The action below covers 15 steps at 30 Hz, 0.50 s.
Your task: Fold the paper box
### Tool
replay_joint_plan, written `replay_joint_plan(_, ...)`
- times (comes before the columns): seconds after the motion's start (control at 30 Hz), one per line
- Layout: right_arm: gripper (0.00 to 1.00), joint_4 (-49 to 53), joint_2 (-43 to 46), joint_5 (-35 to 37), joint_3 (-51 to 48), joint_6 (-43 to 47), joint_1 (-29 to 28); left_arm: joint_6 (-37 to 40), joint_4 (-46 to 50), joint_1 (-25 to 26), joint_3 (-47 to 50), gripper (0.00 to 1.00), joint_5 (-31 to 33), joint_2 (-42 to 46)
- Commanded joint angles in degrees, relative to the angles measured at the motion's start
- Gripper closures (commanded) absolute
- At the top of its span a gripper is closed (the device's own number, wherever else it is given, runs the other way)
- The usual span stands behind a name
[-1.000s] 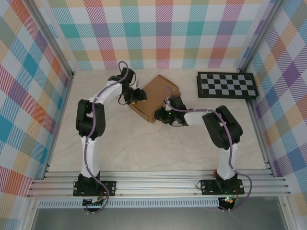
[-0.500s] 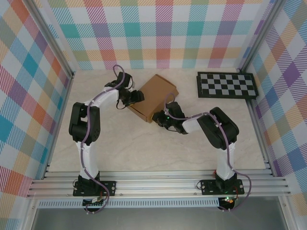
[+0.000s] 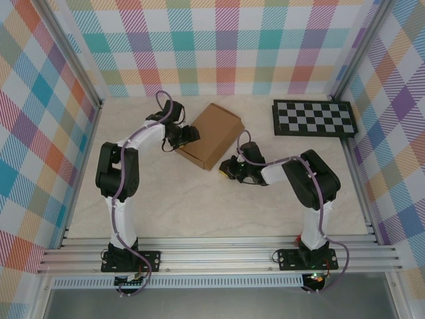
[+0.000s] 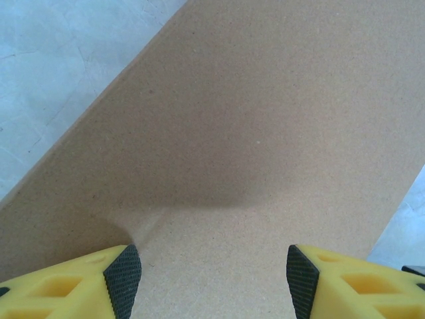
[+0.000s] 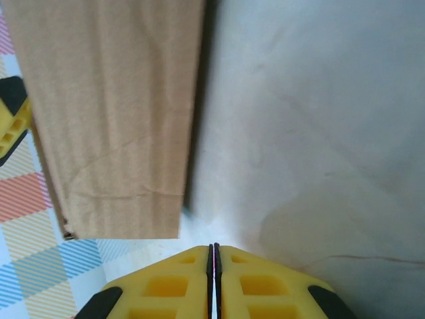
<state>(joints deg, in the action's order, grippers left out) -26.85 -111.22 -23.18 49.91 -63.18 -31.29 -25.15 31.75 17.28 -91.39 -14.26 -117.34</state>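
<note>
Since a second earlier, the right end effector [image 5: 212, 251] had backed off the near corner of the box [image 3: 214, 133] and now sat apart from it, nearer the surface's [image 3: 166, 199] near edge. Its yellow fingers were pressed flat together with nothing between them. The box had turned a little and slid slightly toward the left edge. It lay by the middle of the far edge, with one corner pointing toward the near edge. The left arm's elbow had swung out toward the left edge.

The left end effector [image 4: 211, 272] stood at the box's left side with its fingers spread wide and brown cardboard running between the ribbed black pads [image 4: 124, 279]. It seemed to rest against the board rather than pinch it, though the close view left that unclear.

The box was a shallow, closed rectangle of plain brown cardboard, matte and finely grained, with a faint crease across the wall seen from the right wrist. The surface was pale and marbled with thin veins. A flat black-and-white checkerboard [image 3: 313, 118] lay in the far right corner, and plaid walls [image 3: 226, 46] enclosed the surface.

Both wrist views cut the box off, and the left end effector covered part of its left side from above.
</note>
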Motion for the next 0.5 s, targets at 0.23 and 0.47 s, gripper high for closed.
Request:
replay_joint_plan(0.23, 0.89, -5.4, -9.3, 0.7, 12.3, -8.3, -5.8, -3.1, 10.3, 1.6, 3.2, 0.35, 0.2, -3.3)
replay_joint_plan(0.47, 0.88, -4.5, -5.1, 4.1, 8.0, -7.2, -5.3, -2.5, 11.5, 1.7, 1.6, 0.35, 0.3, -3.0)
